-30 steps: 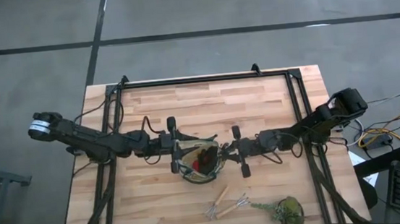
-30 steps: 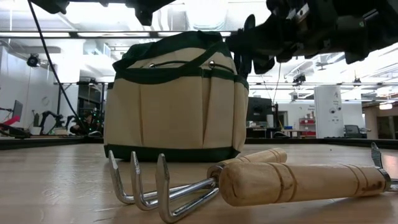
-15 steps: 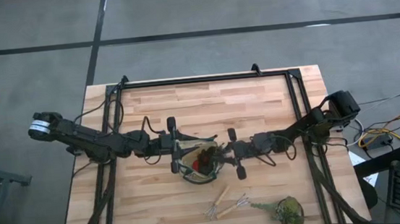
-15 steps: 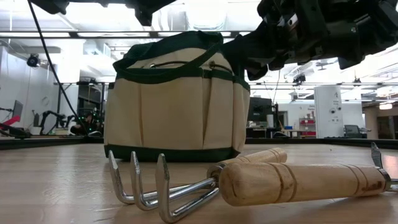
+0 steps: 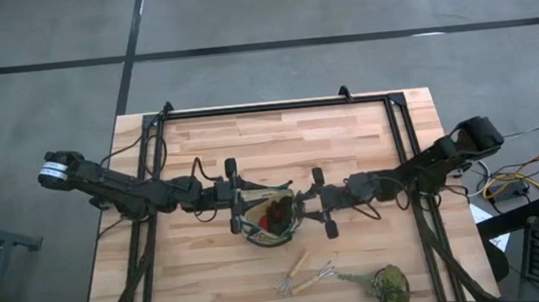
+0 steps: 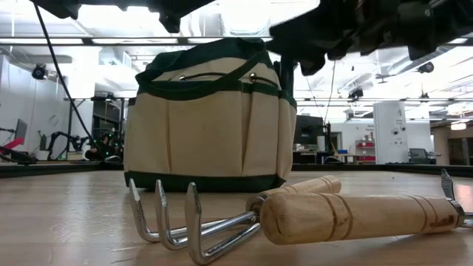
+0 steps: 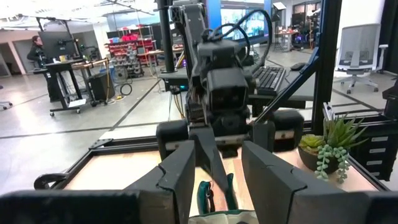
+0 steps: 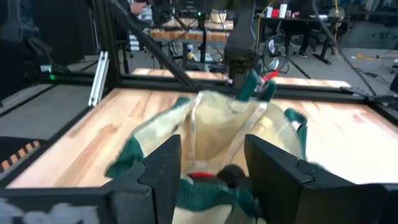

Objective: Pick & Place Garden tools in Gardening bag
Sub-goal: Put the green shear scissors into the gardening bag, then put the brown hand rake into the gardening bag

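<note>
The tan gardening bag [image 5: 268,221] with its dark green rim stands on its base at mid-table; it also shows in the low view [image 6: 211,122]. A red-and-black glove bundle [image 5: 276,210] lies inside it. My left gripper [image 5: 239,201] is part open above the bag's left rim. My right gripper [image 5: 306,204] is open and hovers over the bag's right rim, touching nothing. Two wooden-handled fork tools [image 5: 304,273] lie on the table nearer the front, one close up in the low view [image 6: 222,222]. The pruning shears are hidden. My left gripper holds nothing between the two fingers, which come level from the table's left. The bag stays on the table on its base. Its tan wall [image 8: 217,124] stands by itself, holding the mouth open.
A green leafy plant clump [image 5: 386,284] lies at the front right, beside the fork tools. A dark metal frame [image 5: 275,105] runs along the table's far edge and sides. Bare wood lies to the bag's left and far side.
My right gripper first went toward the bag, over its right rim. It then drew back a little toward the table's right edge and rose. The bag and my left gripper have kept still.
</note>
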You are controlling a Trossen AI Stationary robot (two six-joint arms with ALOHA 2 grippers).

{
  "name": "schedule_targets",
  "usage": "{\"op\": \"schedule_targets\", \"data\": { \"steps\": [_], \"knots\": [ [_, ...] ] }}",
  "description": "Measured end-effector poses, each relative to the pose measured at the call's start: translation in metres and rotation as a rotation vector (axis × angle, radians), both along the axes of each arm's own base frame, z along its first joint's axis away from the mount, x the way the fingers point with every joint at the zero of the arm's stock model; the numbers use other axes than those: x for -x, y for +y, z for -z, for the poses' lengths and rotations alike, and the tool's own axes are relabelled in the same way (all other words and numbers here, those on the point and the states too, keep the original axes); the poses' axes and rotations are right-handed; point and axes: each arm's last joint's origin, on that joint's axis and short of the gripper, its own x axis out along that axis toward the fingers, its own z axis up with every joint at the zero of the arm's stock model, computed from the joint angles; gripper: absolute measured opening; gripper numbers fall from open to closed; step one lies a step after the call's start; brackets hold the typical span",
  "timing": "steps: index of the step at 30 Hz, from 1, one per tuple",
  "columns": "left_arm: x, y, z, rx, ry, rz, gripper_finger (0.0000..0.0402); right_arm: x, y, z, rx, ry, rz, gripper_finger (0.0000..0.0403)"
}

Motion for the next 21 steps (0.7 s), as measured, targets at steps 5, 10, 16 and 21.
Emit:
{"op": "schedule_targets", "data": {
  "steps": [5,10,16,21],
  "knots": [
    [0.000,0.000,0.000,0.000,0.000,0.000,0.0136,0.010,0.001,-0.014,-0.014,0.004,-0.014,0.0178],
    [0.000,0.000,0.002,0.023,0.010,0.003,0.0136,0.022,0.005,-0.030,0.008,-0.019,-0.049,0.0176],
    [-0.007,-0.005,0.006,0.088,0.027,0.103,0.0136,0.033,0.010,-0.036,0.031,0.016,-0.077,0.0178],
    [-0.017,-0.015,0.011,0.119,0.059,0.139,0.0136,0.033,0.009,-0.030,0.019,0.072,-0.071,0.0178]
  ]
}}
